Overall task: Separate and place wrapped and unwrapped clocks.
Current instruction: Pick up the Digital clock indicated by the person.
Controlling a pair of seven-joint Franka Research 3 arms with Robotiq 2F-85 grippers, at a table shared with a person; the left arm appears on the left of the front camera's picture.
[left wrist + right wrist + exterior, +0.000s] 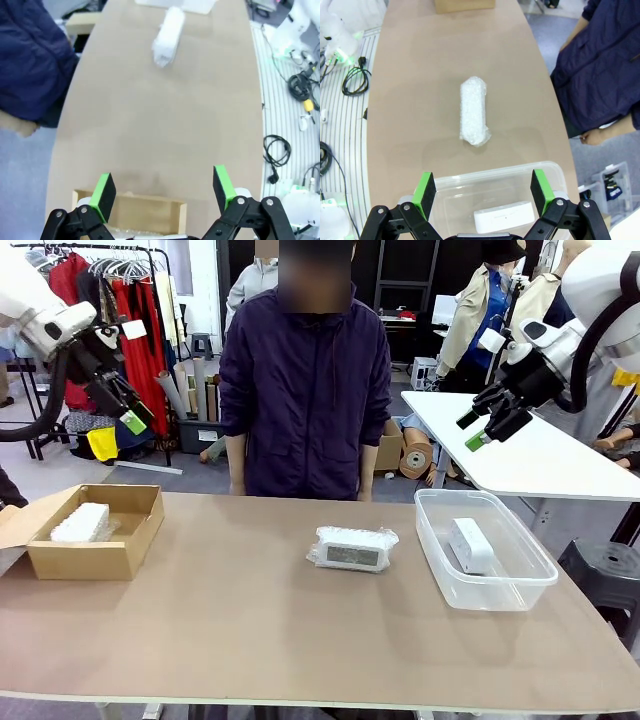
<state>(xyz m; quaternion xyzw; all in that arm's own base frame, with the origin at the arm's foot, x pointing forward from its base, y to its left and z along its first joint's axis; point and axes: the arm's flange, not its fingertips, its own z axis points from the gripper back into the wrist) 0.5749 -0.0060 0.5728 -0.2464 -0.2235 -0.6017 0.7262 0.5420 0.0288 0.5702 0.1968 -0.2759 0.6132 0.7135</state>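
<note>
One wrapped clock (351, 549) is left loose on the table (230, 640), roughly mid-way between the cardboard box (95, 532) on the robot's left and the clear bin (486, 585) on its right, and a bit nearer the bin. Its long axis runs left-right across the front view, grey screen facing the robot's side. Whether it lies flat or is propped on an edge is hard to tell through the wrap. The other two look sorted already: a second wrapped clock (80, 523) sits in the box and the bare clock (470, 545) in the bin. The right gripper (472, 430) is the nearer tool. It hangs high above the bin, w/ the loose clock ahead of it past the bin's rim, well apart. In the right wrist view the bundle points straight away from the fingers, so the jaws already straddle its narrow width. The left gripper (135, 415) hovers high over the box, farther from the clock. In its own wrist view the bundle sits far up the table, tilted a little off the finger line. Both grippers are spread wide, nothing between the green pads. Both arms are raised, wrists pitched down toward the table and inward. Since wrapped ones go left (judging by what's in the box), the left arm probably makes the longer reach, or the right carries it across. The person (305, 390) stands at the far edge, arms down, not touching anything.
</note>
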